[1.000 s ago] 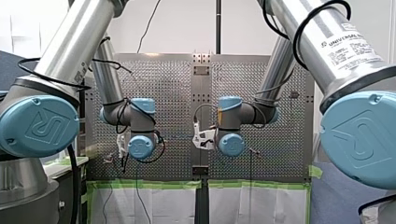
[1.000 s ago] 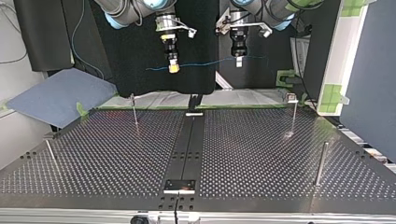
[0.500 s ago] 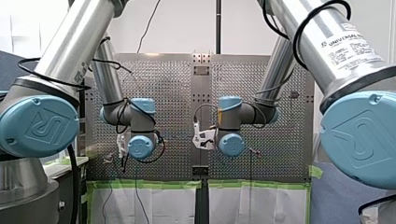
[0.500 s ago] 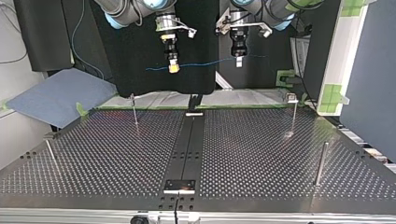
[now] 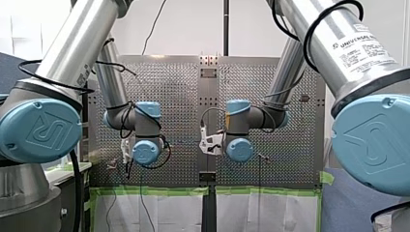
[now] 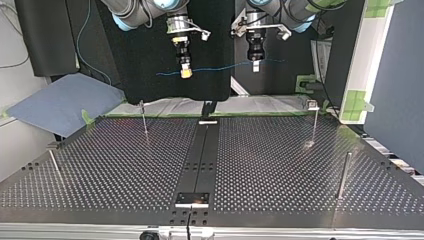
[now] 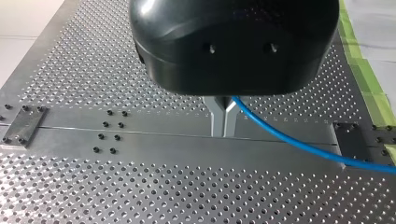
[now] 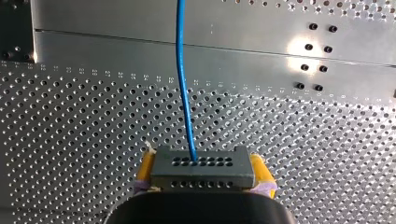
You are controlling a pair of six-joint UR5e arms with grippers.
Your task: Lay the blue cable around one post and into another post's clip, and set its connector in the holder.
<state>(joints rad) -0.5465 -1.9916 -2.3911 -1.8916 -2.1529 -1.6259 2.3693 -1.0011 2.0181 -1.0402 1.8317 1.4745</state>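
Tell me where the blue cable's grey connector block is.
The blue cable's grey connector block is clamped between my right gripper's yellow pads, above the perforated metal table, left of my left gripper in the top view.

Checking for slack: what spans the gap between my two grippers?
Only the blue cable, hanging in air from my right gripper to my left gripper, in the top view.

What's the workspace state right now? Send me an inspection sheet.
surface: perforated table, centre strip bare.
job's things: blue cable held in the air, around no post; connector gripped; four posts upright.
clutter: nothing seen.
grippers: my right gripper shut on the connector; my left gripper shut on the blue cable.
cables: blue cable spans between both grippers.
surroundings: blue mat beside the table; green tape along the arms' edge.
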